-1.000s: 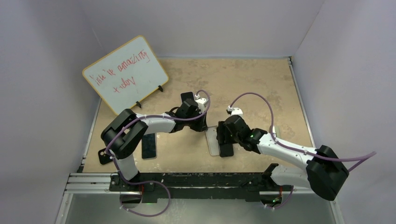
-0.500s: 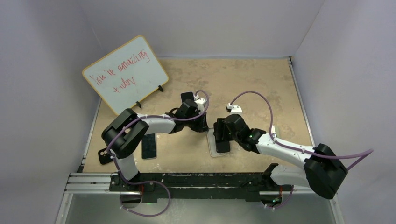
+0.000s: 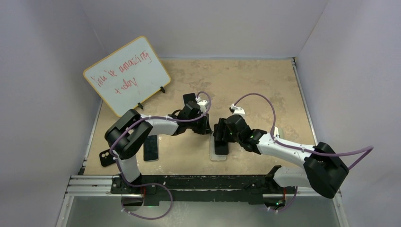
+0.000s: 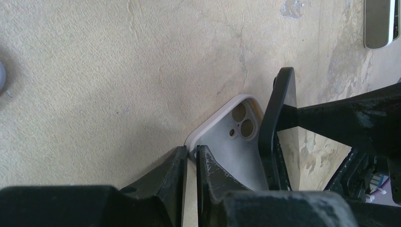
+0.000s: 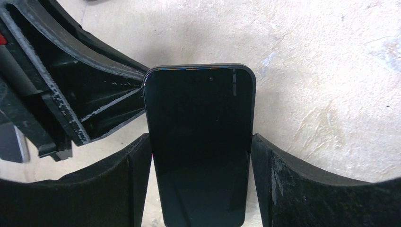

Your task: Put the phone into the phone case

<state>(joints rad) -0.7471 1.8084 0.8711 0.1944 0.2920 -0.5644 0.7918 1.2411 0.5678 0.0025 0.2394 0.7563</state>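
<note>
The pale phone case (image 4: 234,142) lies open side up on the table, its camera cutout showing. It also shows in the top view (image 3: 217,156). My left gripper (image 4: 190,150) is shut on the case's rim at the near corner; in the top view it (image 3: 208,128) sits at the case's far end. My right gripper (image 5: 201,184) is shut on the black phone (image 5: 201,142), fingers on its long sides, screen towards the camera. In the top view the phone (image 3: 221,144) is tilted over the case. In the left wrist view the phone's edge (image 4: 274,120) stands above the case's interior.
A whiteboard (image 3: 126,74) with red writing stands at the back left. A second dark phone (image 3: 151,147) and a black case (image 3: 106,157) lie near the left arm's base. Another device (image 3: 279,132) lies to the right, also seen in the left wrist view (image 4: 380,23).
My right gripper has carried the phone left and away from the near edge, from partly over the case to further over it. The left gripper has stayed on the case's rim.
</note>
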